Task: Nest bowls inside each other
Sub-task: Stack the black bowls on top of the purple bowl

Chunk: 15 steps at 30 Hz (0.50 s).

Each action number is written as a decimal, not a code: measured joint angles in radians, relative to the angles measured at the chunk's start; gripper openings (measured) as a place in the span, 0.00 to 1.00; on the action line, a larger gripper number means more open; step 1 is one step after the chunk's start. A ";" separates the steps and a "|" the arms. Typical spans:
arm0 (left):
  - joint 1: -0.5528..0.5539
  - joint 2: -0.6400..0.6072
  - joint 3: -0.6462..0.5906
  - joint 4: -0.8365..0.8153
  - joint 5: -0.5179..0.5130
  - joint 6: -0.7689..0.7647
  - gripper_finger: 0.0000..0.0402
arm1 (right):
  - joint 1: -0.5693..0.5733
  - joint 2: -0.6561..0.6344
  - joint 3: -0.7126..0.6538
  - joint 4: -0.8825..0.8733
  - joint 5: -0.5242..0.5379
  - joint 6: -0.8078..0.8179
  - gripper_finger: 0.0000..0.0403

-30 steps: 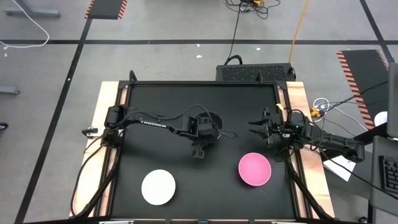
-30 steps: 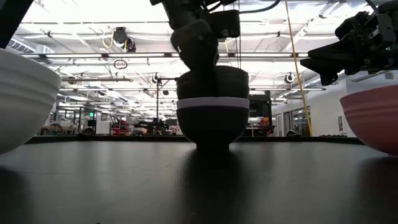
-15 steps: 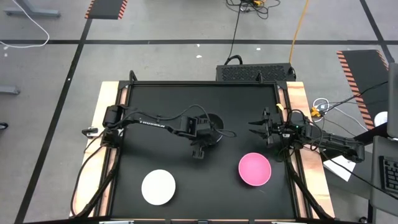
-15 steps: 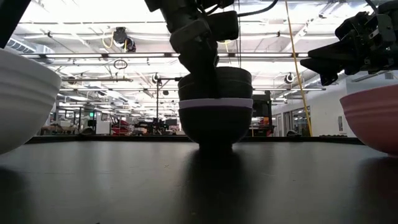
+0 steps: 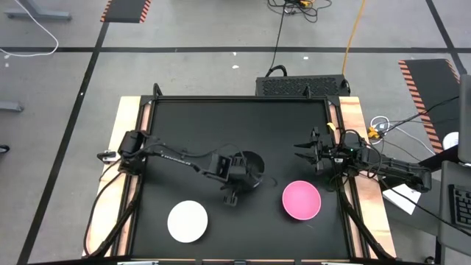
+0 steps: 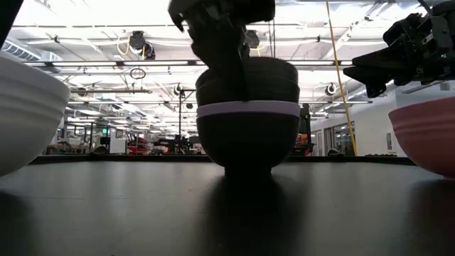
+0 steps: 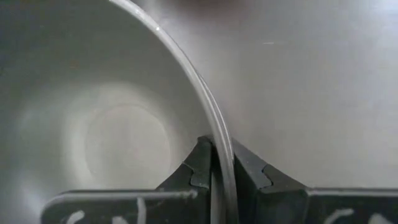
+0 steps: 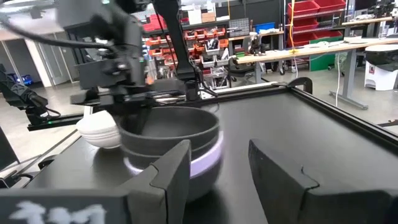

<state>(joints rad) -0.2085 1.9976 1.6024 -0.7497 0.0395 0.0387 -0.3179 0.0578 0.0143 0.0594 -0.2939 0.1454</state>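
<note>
Left gripper clamped on the rim of the top black bowl, one finger inside, the other outside the wall; sits near table centre, slightly toward the front. Stack below it: black bowls nested in the lavender bowl, which shows only as a pale band, itself seated in another black bowl resting on the black tabletop; exact count of black bowls in the stack hard to tell, rims close together; innermost bowl holds nothing but the finger, per left wrist view. Seen from right wrist view, same stack w/ lavender band low on its side, left arm over its rim.

Right gripper hovering at the right side of the table, fingers apart, nothing between them, pointing toward the stack; well apart from it.

Pink bowl alone, upright, front right, just in front of the right gripper; nothing in it. White bowl alone, front left, well apart from the stack and the pink bowl; nothing in it.
</note>
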 joint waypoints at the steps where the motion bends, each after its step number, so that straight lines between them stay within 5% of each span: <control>1: -0.015 0.000 0.000 0.005 -0.001 -0.004 0.07 | 0.000 0.000 0.000 0.000 0.000 0.000 0.38; 15: -0.068 0.002 -0.002 0.052 -0.026 -0.026 0.07 | 0.000 0.000 0.000 0.000 0.000 0.003 0.38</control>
<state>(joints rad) -0.2764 1.9999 1.6005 -0.6975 0.0136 0.0124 -0.3179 0.0578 0.0143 0.0594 -0.2939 0.1486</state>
